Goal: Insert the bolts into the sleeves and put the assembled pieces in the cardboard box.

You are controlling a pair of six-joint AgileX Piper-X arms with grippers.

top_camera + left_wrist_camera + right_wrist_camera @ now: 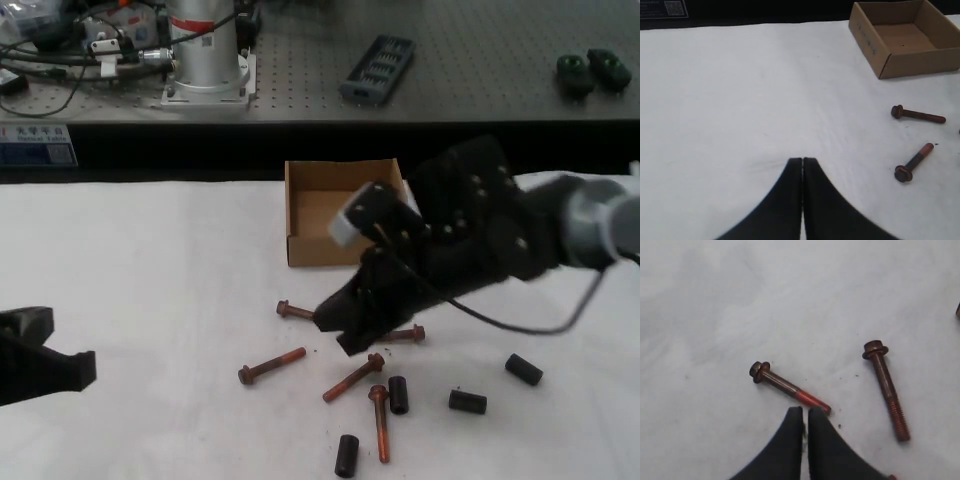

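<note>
The counter (pixel 150 270) had a plain white covering. The bolts (pixel 273 367) were rusty copper-brown, and one bolt (pixel 790 388) beside the right claw (pixel 805 412) turned a brighter orange-red toward its tip. The sleeves (pixel 398 394) were solid black. The cardboard box (pixel 320 252) was plain tan, inside and out. The right claw and the left claw (pixel 803 164) were both matt black. Behind the counter, a grey board (pixel 480 60) showed a regular grid of small dots, with a silver post (pixel 205 40) and two dark green pieces (pixel 593 72) on it.
</note>
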